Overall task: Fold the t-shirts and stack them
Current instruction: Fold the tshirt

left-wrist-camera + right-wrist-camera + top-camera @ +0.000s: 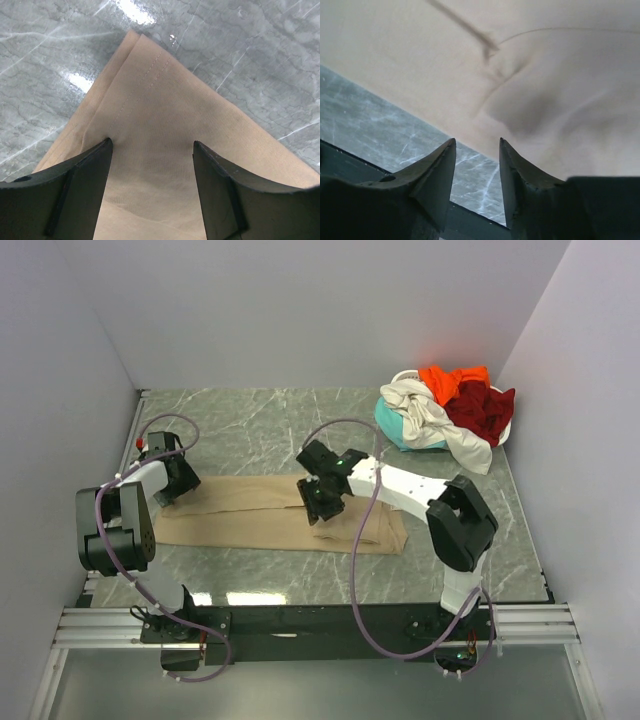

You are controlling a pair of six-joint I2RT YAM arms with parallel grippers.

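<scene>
The tan t-shirt (250,512) lies folded into a long flat strip across the front of the marble table (260,425). My left gripper (172,490) is at the strip's left end, open, with its jaws either side of the cloth near a stitched corner (145,75). My left gripper (152,145) holds nothing. My right gripper (320,502) hovers over the strip's right half near its front edge. In the right wrist view my right gripper (477,142) is open, with only bare table between its fingers and the tan t-shirt (520,65) just beyond. The tan t-shirt (165,115) fills much of the left wrist view.
A heap of t-shirts sits at the back right corner: cream-white (425,412), bright orange (452,380), dark red (485,410) and teal (386,422). White walls close in the table on three sides. A black rail (300,620) runs along the front edge.
</scene>
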